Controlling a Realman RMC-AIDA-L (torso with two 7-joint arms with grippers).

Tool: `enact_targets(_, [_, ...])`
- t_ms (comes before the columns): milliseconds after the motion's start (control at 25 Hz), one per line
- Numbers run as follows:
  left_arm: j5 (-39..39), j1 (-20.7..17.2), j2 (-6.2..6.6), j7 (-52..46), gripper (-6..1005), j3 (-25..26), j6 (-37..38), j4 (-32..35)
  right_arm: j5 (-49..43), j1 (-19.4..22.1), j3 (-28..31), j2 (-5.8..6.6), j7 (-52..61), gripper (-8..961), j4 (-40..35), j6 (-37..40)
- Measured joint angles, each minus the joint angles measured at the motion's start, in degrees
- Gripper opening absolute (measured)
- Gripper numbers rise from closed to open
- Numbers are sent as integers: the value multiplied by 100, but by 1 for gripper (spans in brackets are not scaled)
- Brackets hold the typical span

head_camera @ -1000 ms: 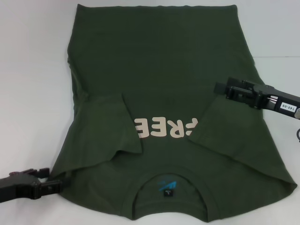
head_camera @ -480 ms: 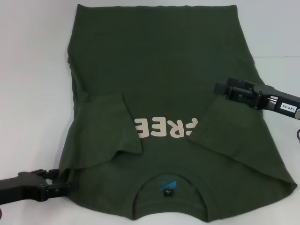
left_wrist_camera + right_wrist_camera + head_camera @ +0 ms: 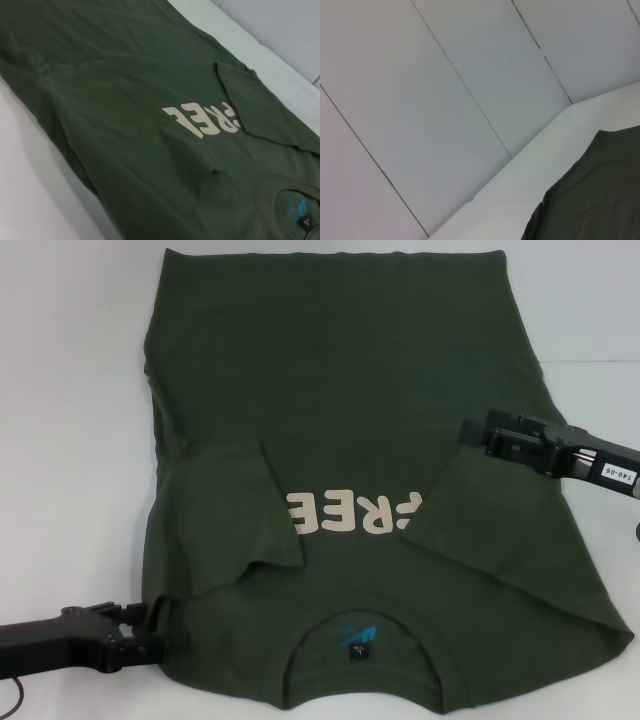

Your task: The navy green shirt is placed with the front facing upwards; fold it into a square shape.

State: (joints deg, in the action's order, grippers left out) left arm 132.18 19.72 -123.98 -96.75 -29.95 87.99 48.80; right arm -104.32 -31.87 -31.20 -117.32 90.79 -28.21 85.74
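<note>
Shirt (image 3: 340, 420) lying flat on the white table (image 3: 70, 390), front up, both sleeves folded in over the chest

The shirt is spreading across the table with its collar (image 3: 362, 640) at the near edge and the cream "FREE" letters (image 3: 350, 515) reading upside down from the head view; the left gripper (image 3: 158, 632) is sitting low at the shirt's near corner by the shoulder, its tips reaching into a small bunch of cloth there, though whether they are pinching it or spread cannot be told; the right gripper (image 3: 468, 432) is hovering over the far side of the shirt, just beyond the folded right sleeve (image 3: 490, 520), its tips well clear of the cloth, and it is open
</note>
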Motion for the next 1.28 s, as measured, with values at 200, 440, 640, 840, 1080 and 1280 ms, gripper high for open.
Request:
enact_targets(200, [-5,6,6,5,897,11,0,-2,8,5,0,0,-9,944,0,4])
enact_targets(440, [-3,22,6,8,894,-2,0,-2,9,6,0,0,-9,944,0,5])
enact_targets(640, [0,34,6,7,892,-2,-1,-2,20,6,0,0,-14,945,0,5])
enact_targets(840, [1,51,6,0,889,-2,-2,5,59,6,0,0,-30,945,0,4])
enact_targets(1080, [1,69,29,-1,887,-2,-97,40,62,5,0,0,-32,944,0,4])
enact_targets(1280, [4,78,41,10,887,-2,-227,47,66,5,0,0,-34,945,0,4])
